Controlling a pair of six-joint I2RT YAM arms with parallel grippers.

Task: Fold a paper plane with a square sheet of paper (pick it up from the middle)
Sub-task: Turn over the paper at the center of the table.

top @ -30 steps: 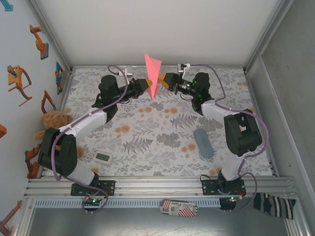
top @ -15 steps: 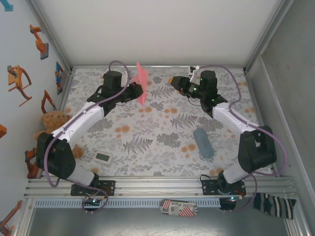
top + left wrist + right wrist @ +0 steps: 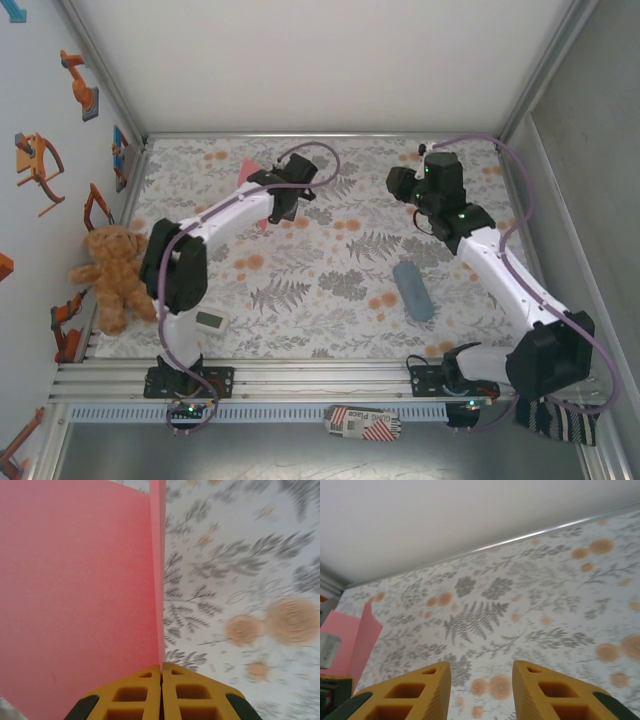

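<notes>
White walls (image 3: 320,60) close in the far side of the cell, and a worktop (image 3: 330,270) covered in grey fern and orange flower print runs between them. From my seat, the left gripper (image 3: 161,670) has its yellow fingers (image 3: 130,700) pressed together on the bottom edge of the salmon-pink folded paper plane (image 3: 75,590). A broad flat panel of the paper spreads to the left of the fingers. A narrow creased edge stands straight up from the pinch.

On the overhead camera the paper plane sits near the far left corner of the worktop, with pink corners poking out from under the left wrist. I cannot tell whether it touches the print or hangs just above it.

The right gripper (image 3: 480,664) is over the far right part of the worktop, well apart from the paper. Its two yellow fingers (image 3: 410,695) stand apart with nothing between them, and I see bare floral print through the gap. Its camera catches the pink paper off to the left side.

A grey-blue oblong pouch (image 3: 413,290) lies flat toward the right edge, nearer the front. A small white device (image 3: 210,320) rests by the near left corner. A brown teddy bear (image 3: 110,275) sits beside the left edge against the wall.
</notes>
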